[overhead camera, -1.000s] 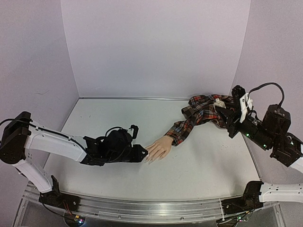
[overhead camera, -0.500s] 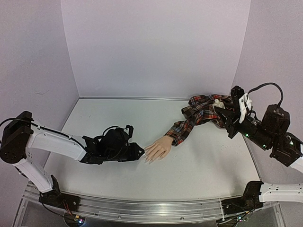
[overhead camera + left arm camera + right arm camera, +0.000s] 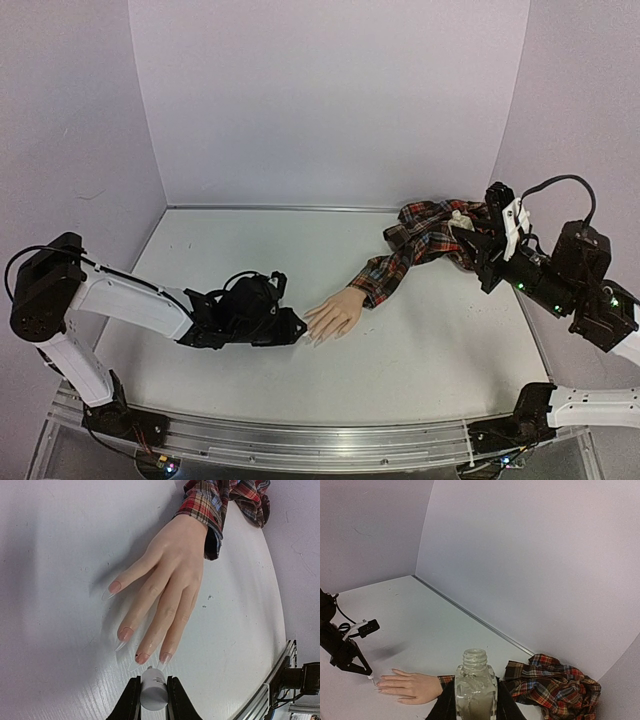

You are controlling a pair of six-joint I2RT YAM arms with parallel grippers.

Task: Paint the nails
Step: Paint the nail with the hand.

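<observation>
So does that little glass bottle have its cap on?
No, the bottle shows a bare threaded neck and an open mouth, with no cap on it.

Pale nails, skin-coloured mannequin hand, red plaid sleeve, white cap, clear bottle

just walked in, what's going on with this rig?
Nail-painting setup. The left gripper is shut on a white cap, presumably the polish applicator, with its tip right at the nails of a mannequin hand lying flat on the table. Contact can't be told. The right gripper holds the clear bottle, uncapped and upright, off by the plaid sleeve. Whether any nail is painted yet isn't clear.
</observation>
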